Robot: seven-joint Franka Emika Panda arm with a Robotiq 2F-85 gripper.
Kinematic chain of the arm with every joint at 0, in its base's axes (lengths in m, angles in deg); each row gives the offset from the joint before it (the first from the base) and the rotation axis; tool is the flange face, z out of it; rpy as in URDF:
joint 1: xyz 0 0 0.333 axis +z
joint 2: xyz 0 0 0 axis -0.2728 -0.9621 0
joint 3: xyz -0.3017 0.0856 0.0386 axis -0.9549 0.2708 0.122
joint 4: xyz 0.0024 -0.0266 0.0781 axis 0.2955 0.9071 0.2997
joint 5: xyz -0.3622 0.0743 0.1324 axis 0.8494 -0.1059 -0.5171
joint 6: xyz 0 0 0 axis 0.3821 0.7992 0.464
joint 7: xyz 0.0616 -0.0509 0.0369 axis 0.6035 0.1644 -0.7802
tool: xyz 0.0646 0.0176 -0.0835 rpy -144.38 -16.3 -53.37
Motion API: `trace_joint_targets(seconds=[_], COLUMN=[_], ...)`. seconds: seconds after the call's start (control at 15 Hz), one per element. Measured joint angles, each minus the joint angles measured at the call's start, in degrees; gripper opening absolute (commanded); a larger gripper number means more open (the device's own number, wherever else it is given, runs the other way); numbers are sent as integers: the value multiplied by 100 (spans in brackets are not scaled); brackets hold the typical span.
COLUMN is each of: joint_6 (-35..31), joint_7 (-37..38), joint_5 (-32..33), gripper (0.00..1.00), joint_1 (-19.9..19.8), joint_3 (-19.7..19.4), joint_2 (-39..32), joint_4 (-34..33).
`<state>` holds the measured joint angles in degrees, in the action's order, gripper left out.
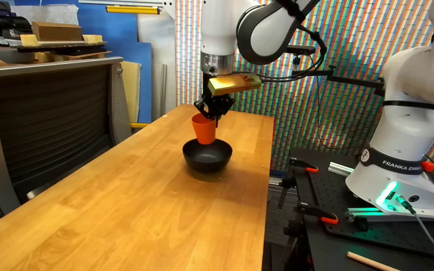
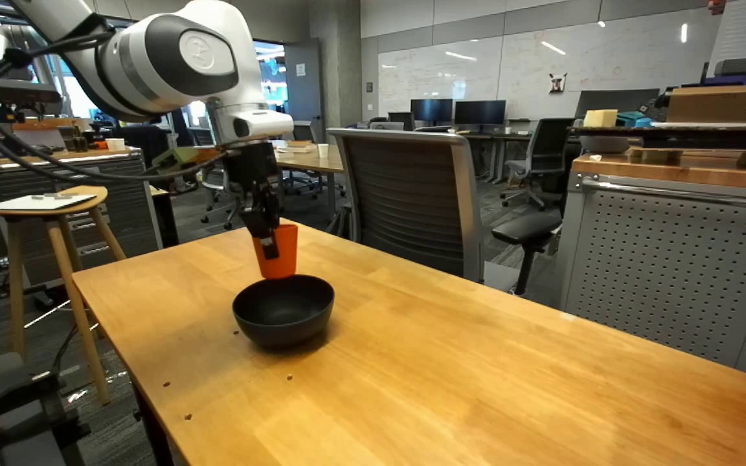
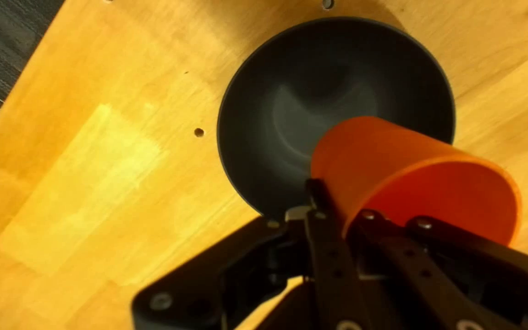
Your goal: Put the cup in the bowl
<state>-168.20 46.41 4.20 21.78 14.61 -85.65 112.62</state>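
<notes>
Aloft: one gripper [image 2: 271, 244], jaws clamped on one orange cup [image 1: 204, 131]; one black bowl [image 2: 283, 320] below.

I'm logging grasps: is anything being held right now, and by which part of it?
The orange cup, by its side wall at the rim: one finger of the tool is inside the cup, the other outside.

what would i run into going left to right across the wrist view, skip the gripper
Dark floor → wooden table → small hole in it → black bowl → orange cup, which overlaps the bowl in the picture but reaches farther right.
</notes>
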Motion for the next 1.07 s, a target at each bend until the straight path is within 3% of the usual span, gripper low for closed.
trace_joint_targets(seconds=[0.33, 0.4, 0.73, 1.07], joint_6=[-700, -857, -1232, -1154], joint_7=[152, 152, 39, 17], joint_5=[-99, -175, -653, -428], gripper=[4, 23, 60, 98], joint_1=[-151, -154, -114, 334], joint_3=[-15, -24, -16, -11], joint_2=[-820, -998, -1482, -926], joint_4=[-5, -26, -173, -207])
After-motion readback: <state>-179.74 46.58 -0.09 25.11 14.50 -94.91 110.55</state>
